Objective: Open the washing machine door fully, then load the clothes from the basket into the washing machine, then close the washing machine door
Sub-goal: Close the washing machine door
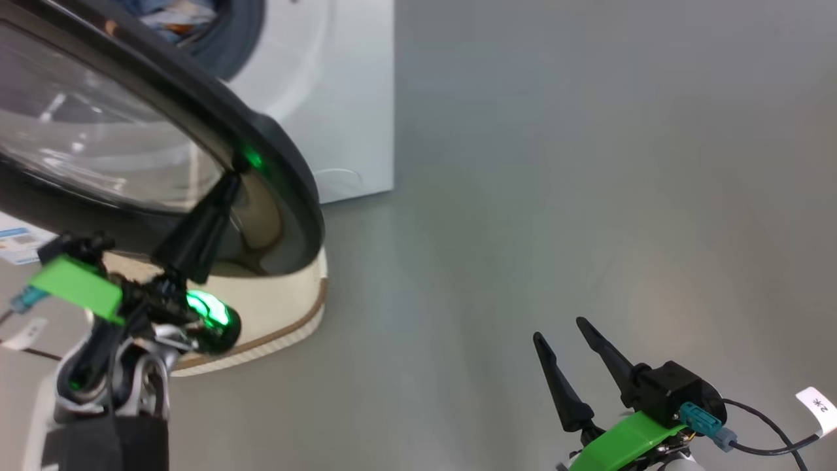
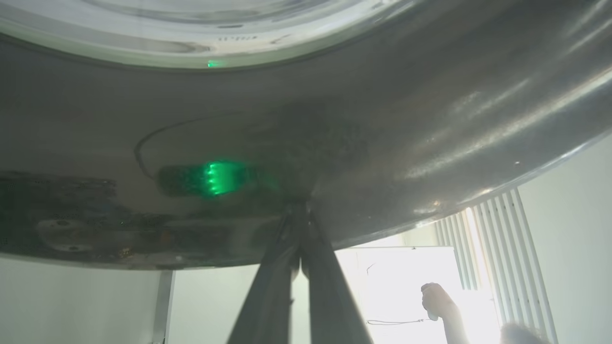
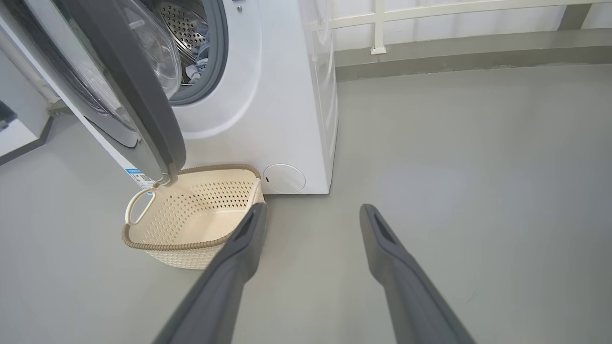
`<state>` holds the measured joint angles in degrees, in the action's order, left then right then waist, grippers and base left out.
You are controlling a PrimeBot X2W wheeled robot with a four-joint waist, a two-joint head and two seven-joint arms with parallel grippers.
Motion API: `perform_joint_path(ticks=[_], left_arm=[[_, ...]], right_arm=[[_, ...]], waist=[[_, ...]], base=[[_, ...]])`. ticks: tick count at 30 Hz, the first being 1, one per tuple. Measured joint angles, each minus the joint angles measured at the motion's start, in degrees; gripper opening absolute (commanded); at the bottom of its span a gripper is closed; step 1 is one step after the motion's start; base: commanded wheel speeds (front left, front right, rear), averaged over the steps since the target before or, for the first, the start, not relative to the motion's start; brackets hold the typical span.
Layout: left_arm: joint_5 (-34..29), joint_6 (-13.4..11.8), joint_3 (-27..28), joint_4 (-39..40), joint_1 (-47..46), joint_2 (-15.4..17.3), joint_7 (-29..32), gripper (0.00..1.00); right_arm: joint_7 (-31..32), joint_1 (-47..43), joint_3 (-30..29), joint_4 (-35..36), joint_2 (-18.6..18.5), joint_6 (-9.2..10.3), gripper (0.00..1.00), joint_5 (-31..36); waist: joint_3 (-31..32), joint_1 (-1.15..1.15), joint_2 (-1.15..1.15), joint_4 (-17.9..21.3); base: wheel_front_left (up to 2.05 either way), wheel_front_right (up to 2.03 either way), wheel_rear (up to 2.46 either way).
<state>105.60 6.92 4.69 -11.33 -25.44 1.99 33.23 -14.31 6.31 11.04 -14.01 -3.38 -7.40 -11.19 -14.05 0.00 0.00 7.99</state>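
The washing machine door (image 1: 274, 163) stands partly open, its black rim and glass bowl (image 3: 153, 52) angled out from the white washing machine (image 3: 282, 95). My left gripper (image 1: 232, 173) is shut, its tips pressed against the door's glossy outer rim (image 2: 334, 143). Clothes (image 3: 198, 52) lie inside the steel drum, blue and white fabric showing past the gasket. The cream basket (image 3: 191, 215) sits on the floor under the door with nothing in it. My right gripper (image 3: 311, 212) hangs open over bare floor, right of the basket (image 1: 288, 314).
Grey floor (image 1: 556, 163) stretches to the right of the machine. A low ledge and white railing (image 3: 430, 19) run along the back wall. A person's raised hand (image 2: 437, 301) shows by a bright window in the left wrist view.
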Motion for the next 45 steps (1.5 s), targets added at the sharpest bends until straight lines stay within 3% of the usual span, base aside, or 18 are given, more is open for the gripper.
perform_joint_path(ticks=[16, 28, 45], left_arm=[[-4.04, 0.15, 2.96, -3.35, -6.01, -0.34, -3.08, 0.0], [-4.93, 0.16, 2.61, -0.65, 0.96, -0.63, -8.16, 0.0], [-9.77, 0.16, 2.99, 7.2, 16.22, -0.57, -21.99, 0.0]], right_arm=[[0.0, 1.91, -0.44, 0.51, 0.21, 0.0, 1.0, -0.23], [0.0, 1.3, -2.25, 0.05, 0.22, 0.0, 1.0, -0.23], [0.0, -3.02, -2.22, -1.14, 0.2, 0.0, 1.0, -0.3]], waist=[[-2.96, 0.0, 0.0, 3.47], [1.5, 0.0, 0.0, 0.19], [10.37, 0.0, 0.0, -5.32]], base=[[0.0, 0.0, 0.0], [0.0, 0.0, 0.0], [0.0, 0.0, 0.0]])
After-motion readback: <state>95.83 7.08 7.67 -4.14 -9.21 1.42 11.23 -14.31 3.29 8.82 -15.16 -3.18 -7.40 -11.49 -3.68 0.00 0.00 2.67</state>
